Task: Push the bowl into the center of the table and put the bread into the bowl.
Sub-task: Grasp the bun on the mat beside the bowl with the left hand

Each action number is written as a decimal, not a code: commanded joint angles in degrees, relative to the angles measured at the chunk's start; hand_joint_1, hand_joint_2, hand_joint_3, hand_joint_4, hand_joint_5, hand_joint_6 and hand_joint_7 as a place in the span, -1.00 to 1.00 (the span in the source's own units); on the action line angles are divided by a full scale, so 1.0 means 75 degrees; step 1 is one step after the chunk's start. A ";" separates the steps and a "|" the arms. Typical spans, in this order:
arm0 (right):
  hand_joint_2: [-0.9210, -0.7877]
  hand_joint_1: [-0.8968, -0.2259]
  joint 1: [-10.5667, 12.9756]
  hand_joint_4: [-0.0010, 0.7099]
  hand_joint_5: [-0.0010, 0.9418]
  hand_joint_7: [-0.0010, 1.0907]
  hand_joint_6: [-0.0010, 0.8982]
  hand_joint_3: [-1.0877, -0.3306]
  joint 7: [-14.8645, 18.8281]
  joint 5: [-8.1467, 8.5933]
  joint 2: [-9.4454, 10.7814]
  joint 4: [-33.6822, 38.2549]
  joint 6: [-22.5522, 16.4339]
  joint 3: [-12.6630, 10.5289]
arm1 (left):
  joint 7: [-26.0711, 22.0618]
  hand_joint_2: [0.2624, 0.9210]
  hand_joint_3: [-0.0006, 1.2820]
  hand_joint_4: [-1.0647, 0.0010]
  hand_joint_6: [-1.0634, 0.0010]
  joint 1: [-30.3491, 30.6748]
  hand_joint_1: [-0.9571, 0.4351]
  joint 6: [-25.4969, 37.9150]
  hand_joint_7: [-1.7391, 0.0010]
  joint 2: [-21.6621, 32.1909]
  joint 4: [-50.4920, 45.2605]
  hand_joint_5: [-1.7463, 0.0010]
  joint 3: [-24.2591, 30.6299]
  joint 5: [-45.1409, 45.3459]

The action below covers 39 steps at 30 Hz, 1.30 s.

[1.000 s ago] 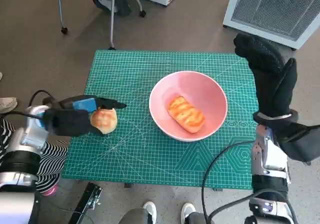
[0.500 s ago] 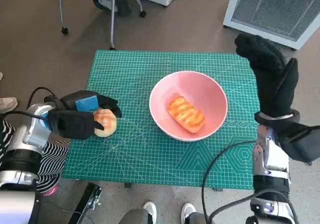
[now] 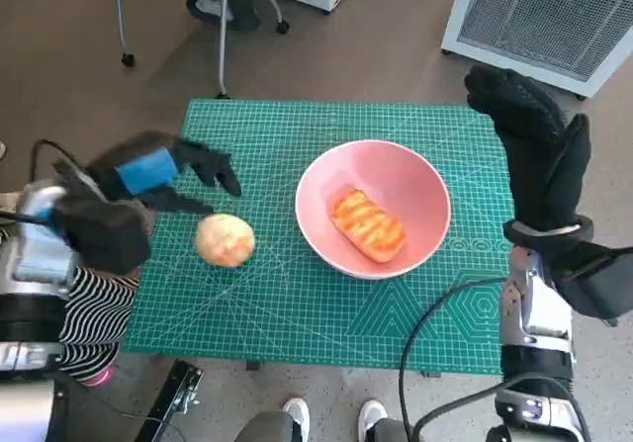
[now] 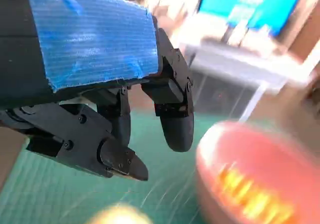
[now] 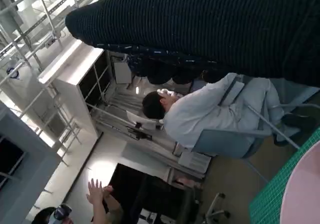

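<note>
Green cutting-mat tabletop carries a round golden bread roll near me, lying loose just below my left hand, whose fingers are spread and hold nothing. Beyond it sits the pink round bowl mid-table with a glazed orange loaf inside, while my gloved right hand stands upright at the right edge, empty.

The round bread lies alone on the table, left of centre in the head view, with bare mat on every side. The left hand hangs above and to the upper left of it, fingers spread, holding nothing. The pink bowl, to the right of the bread with mat between them, already holds a striped bread. The right hand stands raised over the table's right edge, well above and clear of the bowl's rim.
</note>
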 commanded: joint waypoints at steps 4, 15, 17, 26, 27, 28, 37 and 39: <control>-1.00 -0.45 0.0072 -0.53 -1.00 -0.24 -0.88 0.08 0.0014 -0.0039 -0.0050 0.0149 0.0084 -0.0016 | 0.0565 0.93 -0.94 -0.41 -0.36 -0.0360 0.38 0.0052 -0.29 -0.0590 -0.0695 -0.20 0.0280 -0.0323; -1.00 -0.46 0.0091 -0.53 -1.00 -0.23 -0.88 0.08 0.0015 -0.0008 -0.0045 0.0081 0.0143 -0.0007 | 0.1117 0.99 -0.97 -0.39 -0.30 -0.1249 0.38 0.0445 -0.32 -0.1622 -0.0935 -0.22 -0.0213 0.0193; -1.00 -0.46 0.0115 -0.53 -1.00 -0.23 -0.88 0.08 0.0010 -0.0008 -0.0047 0.0040 0.0152 -0.0005 | 0.1088 0.99 -0.97 -0.39 -0.30 -0.1342 0.38 0.0475 -0.32 -0.1728 -0.0895 -0.22 -0.0299 0.0224; -1.00 -0.46 0.0333 -0.55 -1.00 -0.23 -0.88 0.08 -0.0041 -0.0057 -0.0110 -0.0304 0.0189 -0.0039 | 0.0737 0.98 -0.98 -0.43 -0.33 -0.1492 0.38 0.0723 -0.30 -0.1890 -0.0890 -0.20 -0.0514 0.0173; -1.00 -0.45 0.0354 -0.55 -1.00 -0.23 -0.88 0.08 -0.0046 -0.0065 -0.0118 -0.0331 0.0191 -0.0045 | 0.0693 0.98 -0.98 -0.43 -0.33 -0.1471 0.38 0.0741 -0.30 -0.1871 -0.0917 -0.19 -0.0504 0.0152; -1.00 -0.44 0.0379 -0.55 -1.00 -0.23 -0.88 0.08 -0.0044 -0.0070 -0.0136 -0.0351 0.0184 -0.0061 | 0.0609 0.98 -0.98 -0.43 -0.33 -0.1421 0.38 0.0789 -0.30 -0.1819 -0.0978 -0.19 -0.0485 0.0113; -1.00 -0.39 0.0521 -0.57 -1.00 -0.24 -0.90 0.05 -0.0085 -0.0111 -0.0188 -0.0423 0.0144 -0.0130 | -0.0640 1.00 -0.80 -0.12 -0.05 -0.0886 0.27 0.1895 -0.46 -0.1213 -0.1857 -0.30 -0.0335 -0.0526; -1.00 -0.38 0.0527 -0.57 -1.00 -0.24 -0.90 0.04 -0.0093 -0.0119 -0.0184 -0.0404 0.0135 -0.0140 | -0.1008 0.92 -0.76 0.07 0.08 -0.0783 0.15 0.2187 -0.40 -0.1029 -0.2052 -0.08 -0.0317 -0.0714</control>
